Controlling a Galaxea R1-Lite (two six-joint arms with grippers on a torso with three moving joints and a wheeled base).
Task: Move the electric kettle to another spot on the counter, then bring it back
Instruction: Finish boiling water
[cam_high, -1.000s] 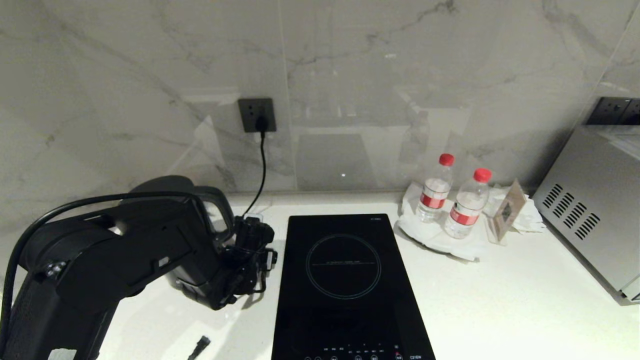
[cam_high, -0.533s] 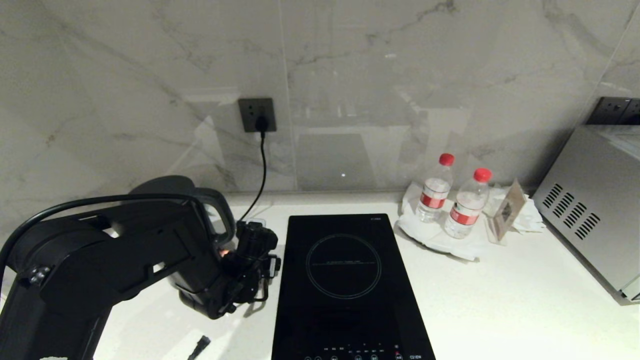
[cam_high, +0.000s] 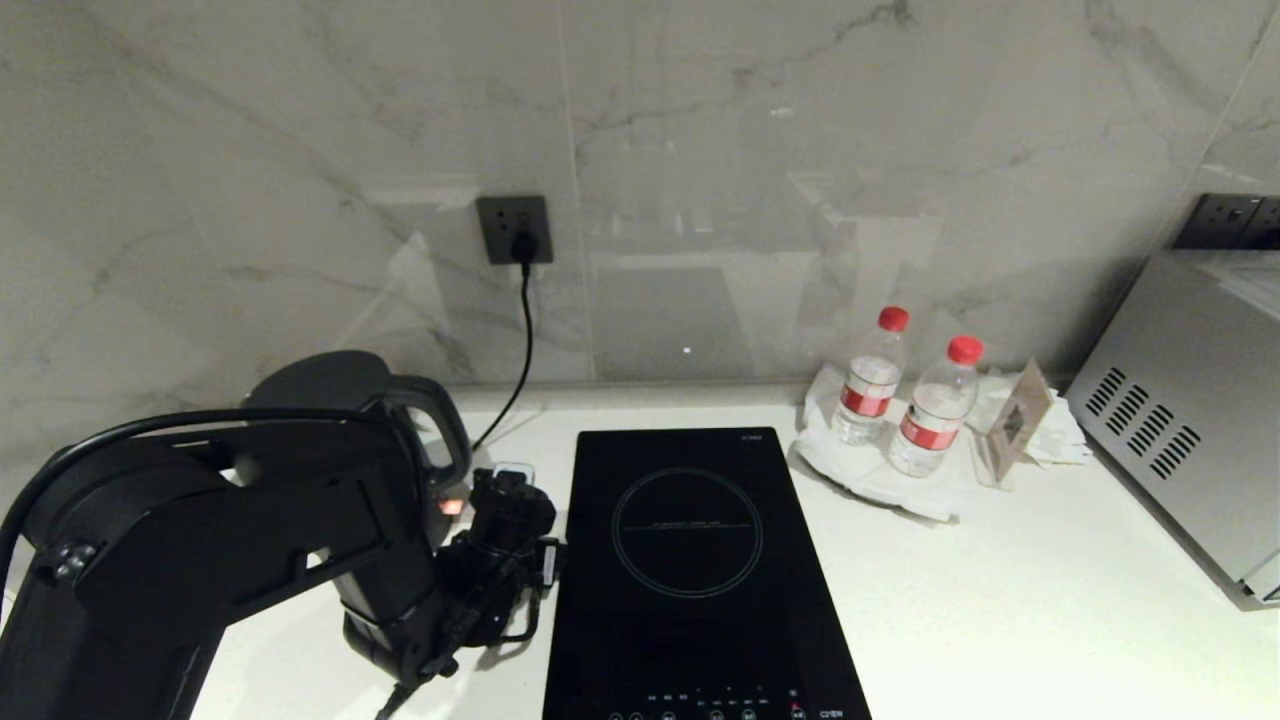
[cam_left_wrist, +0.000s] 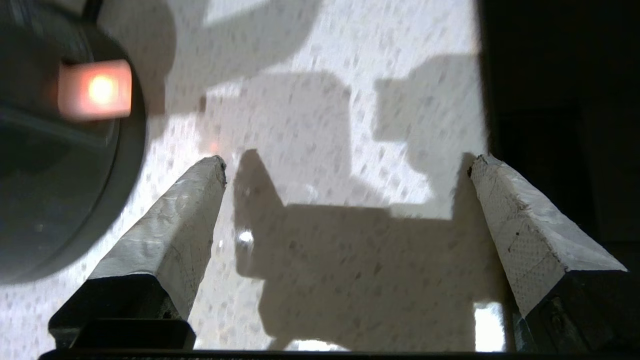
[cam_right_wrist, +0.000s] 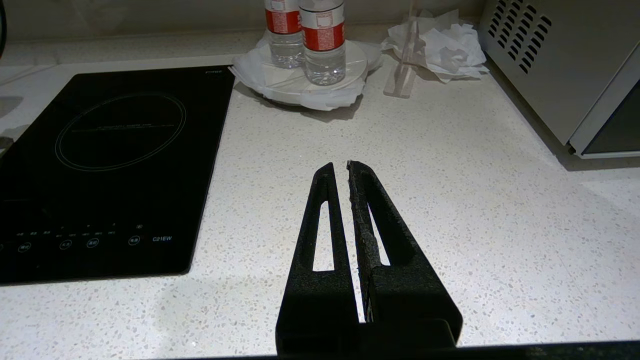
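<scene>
one left end effector (cam_left_wrist: 345, 165) spread wide, now lower beside the electric kettle (cam_high: 330, 385), kettle unmoved, right end effector (cam_right_wrist: 341, 167) pressed together

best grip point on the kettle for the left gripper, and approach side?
Take the electric kettle by its loop handle. The handle juts toward the hob, exactly where the left gripper hangs open over bare counter. Come in level from that side; the glossy round body looks too wide and slippery.

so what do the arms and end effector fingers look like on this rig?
Left arm: bulky matte black links, with a black cable looping over the top. Left end effector: two tapered fingers wrapped in pale textured tape on black mounts. Right end effector: slim black wedge-shaped fingers with slotted cutouts.
</scene>
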